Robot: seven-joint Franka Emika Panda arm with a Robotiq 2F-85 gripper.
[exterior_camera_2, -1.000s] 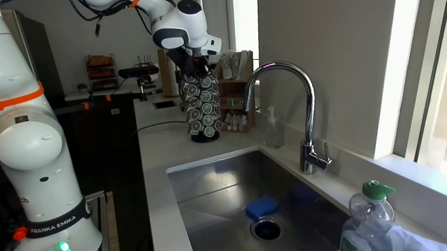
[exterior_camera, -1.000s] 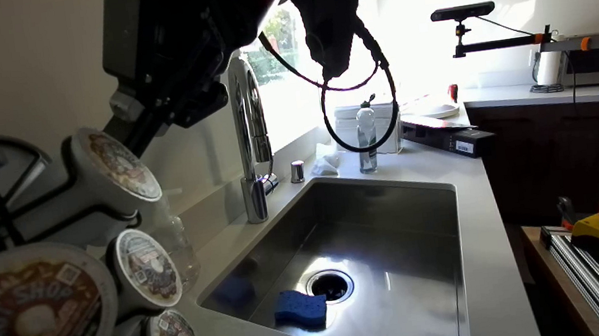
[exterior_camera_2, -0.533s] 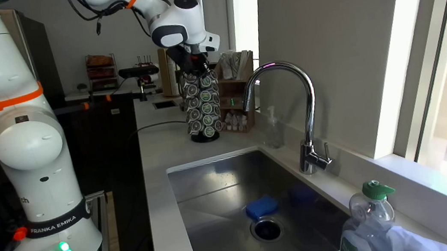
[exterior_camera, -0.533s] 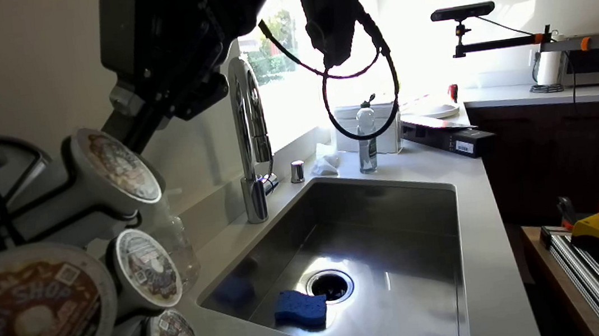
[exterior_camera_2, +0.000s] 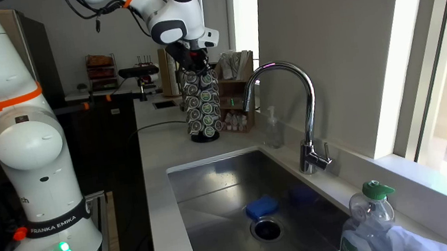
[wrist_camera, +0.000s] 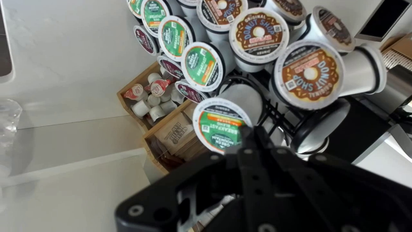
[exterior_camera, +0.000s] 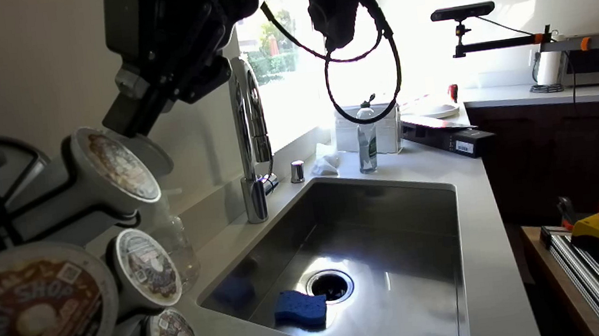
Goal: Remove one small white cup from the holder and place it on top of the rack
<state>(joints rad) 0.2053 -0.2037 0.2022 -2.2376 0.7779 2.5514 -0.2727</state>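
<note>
Several small white cups sit round the holder (wrist_camera: 276,116), a black wire frame seen from above in the wrist view. My gripper (wrist_camera: 253,130) is shut, its fingertips nearly together with a small white cup held between them. They grip the lower right edge of this green-lidded small white cup (wrist_camera: 214,124), whose pale body slants back towards a black ring. In an exterior view the gripper (exterior_camera: 127,120) holds a pale cup edge (exterior_camera: 157,155), behind a brown-lidded cup (exterior_camera: 116,163). Whether the rack is this same frame, I cannot tell.
A wooden organizer (exterior_camera_2: 239,84) stands close beside the holder, with creamers (wrist_camera: 154,100) in one compartment. A tall faucet (exterior_camera_2: 309,105), a soap pump bottle (exterior_camera_2: 273,129) and the sink (exterior_camera_2: 216,204) with a blue sponge (exterior_camera_2: 261,207) are nearby.
My gripper has risen a little, lifting its fingertips from behind the brown-lidded cup. A pale cup edge below them now shows more. The jaws have stayed shut.
</note>
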